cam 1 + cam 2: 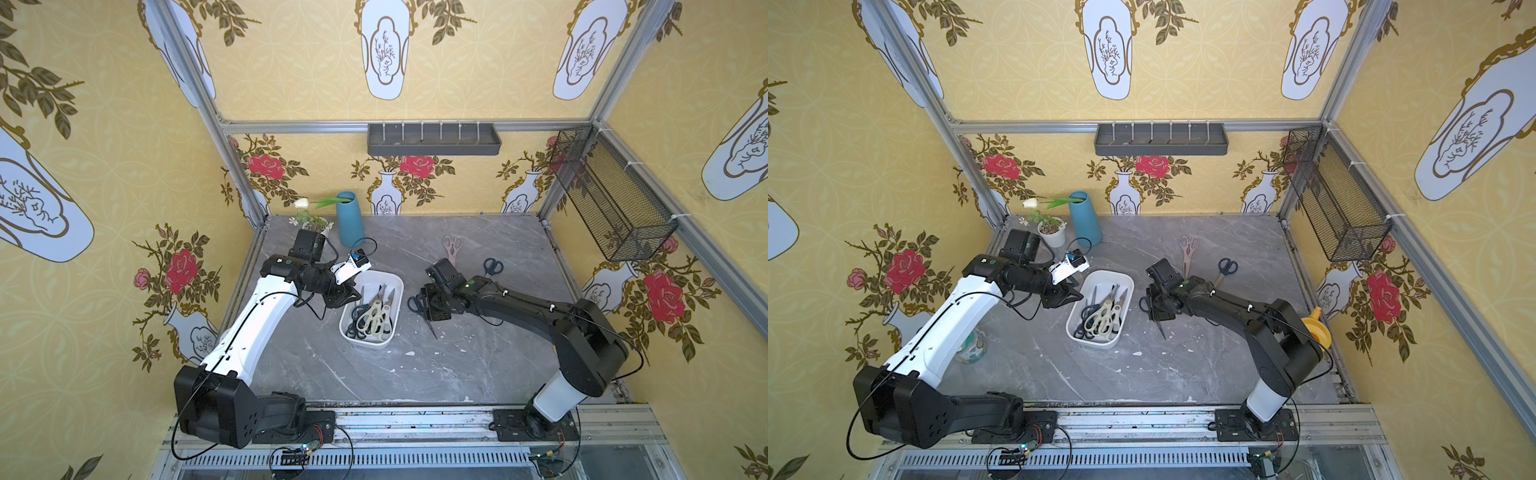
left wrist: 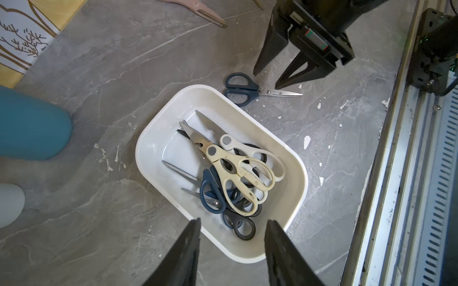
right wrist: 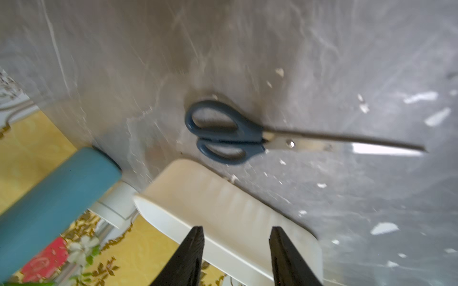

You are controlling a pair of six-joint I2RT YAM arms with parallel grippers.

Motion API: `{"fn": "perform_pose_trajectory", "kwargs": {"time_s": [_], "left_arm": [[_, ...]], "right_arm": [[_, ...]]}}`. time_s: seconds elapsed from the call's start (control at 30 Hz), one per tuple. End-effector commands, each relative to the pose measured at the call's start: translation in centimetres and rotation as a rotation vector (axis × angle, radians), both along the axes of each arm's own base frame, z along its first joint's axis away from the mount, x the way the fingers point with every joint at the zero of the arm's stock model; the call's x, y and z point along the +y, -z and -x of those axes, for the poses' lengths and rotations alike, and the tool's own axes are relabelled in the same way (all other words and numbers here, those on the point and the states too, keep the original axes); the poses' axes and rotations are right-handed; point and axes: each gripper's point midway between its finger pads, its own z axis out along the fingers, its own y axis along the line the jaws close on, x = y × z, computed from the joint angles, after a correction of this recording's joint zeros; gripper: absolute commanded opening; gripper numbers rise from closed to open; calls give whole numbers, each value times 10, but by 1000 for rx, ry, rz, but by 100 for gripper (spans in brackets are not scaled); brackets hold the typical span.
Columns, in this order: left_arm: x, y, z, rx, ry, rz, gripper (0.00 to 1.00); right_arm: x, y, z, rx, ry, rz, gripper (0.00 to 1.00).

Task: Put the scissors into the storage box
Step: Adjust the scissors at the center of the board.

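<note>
Now navy scissors (image 3: pixel 247 138) lie flat on the table (image 3: pixel 322 62) beside the box (image 3: pixel 223 198), handles nearest it, blades angled away, under the spread empty right claw (image 3: pixel 236 229); left claw (image 2: pixel 234 221), also spread, sits farther.

- Robot lab test cell, not a real home: aluminium frame (image 1: pixel 299 125) boxed in with printed floral wallpaper panels (image 1: pixel 291 62).
- Left arm (image 1: pixel 249 320) and right arm (image 1: pixel 540 316) bolted to a metal rail (image 1: pixel 415 424) at the front edge.
- Grey marble-look tabletop (image 1: pixel 478 365); blue vase (image 1: pixel 349 220) and wire basket (image 1: pixel 611 195) give home-style dressing.
</note>
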Motion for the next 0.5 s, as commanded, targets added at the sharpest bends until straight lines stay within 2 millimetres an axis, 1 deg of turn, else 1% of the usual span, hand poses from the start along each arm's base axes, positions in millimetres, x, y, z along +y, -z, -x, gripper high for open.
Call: {"fn": "perform_pose_trajectory", "kwargs": {"time_s": [0.0,0.07,0.17,0.27,0.37,0.47], "left_arm": [[-1,-1,-7,11,-33,6,49],[-3,-4,-11,23,-23,8,49],[-8,-10,-22,27,4,11,49],[-14,-13,-33,21,25,11,49],[-18,-14,-39,20,32,9,48],[-23,-11,-38,22,45,5,48]], "right_arm": [[-3,6,2,146,159,-37,50],[0,12,13,158,169,-50,52],[13,20,17,124,137,-88,54],[16,26,23,116,85,-70,59],[6,35,32,110,69,-26,61],[-15,42,38,100,41,50,64]]}}
